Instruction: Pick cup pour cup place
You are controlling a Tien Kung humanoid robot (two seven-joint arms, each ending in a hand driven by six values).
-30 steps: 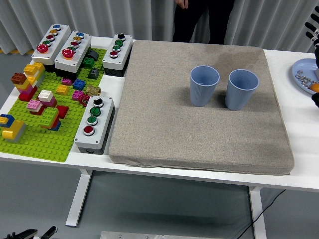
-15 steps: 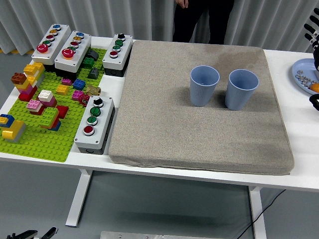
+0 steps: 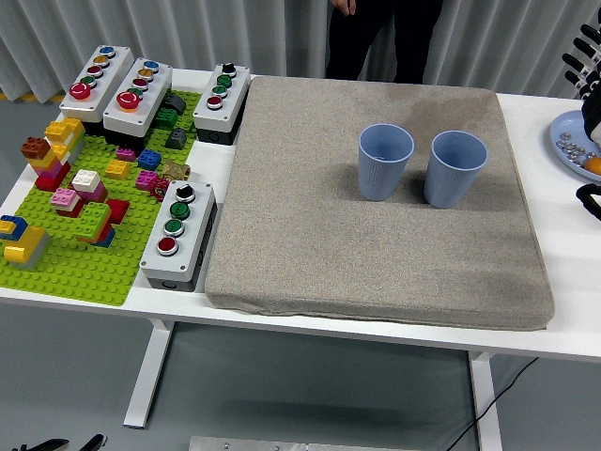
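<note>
You see two blue cups upright, side by side on the grey mat; your right hand sits at the right edge, fingers spread, holding nothing.

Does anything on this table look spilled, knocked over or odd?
Nothing stands out. Both ribbed blue plastic cups stand upright, side by side on the grey fabric mat, with no spill around them.

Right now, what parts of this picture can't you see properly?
- Right hand: head view, mostly cut off by the right edge.
- Blue plate: head view, cut off by that edge and partly behind the hand.
- Person: head view, cut off by the top edge.
- Left hand: head view, all but the fingertips cut off by the bottom edge.
</note>
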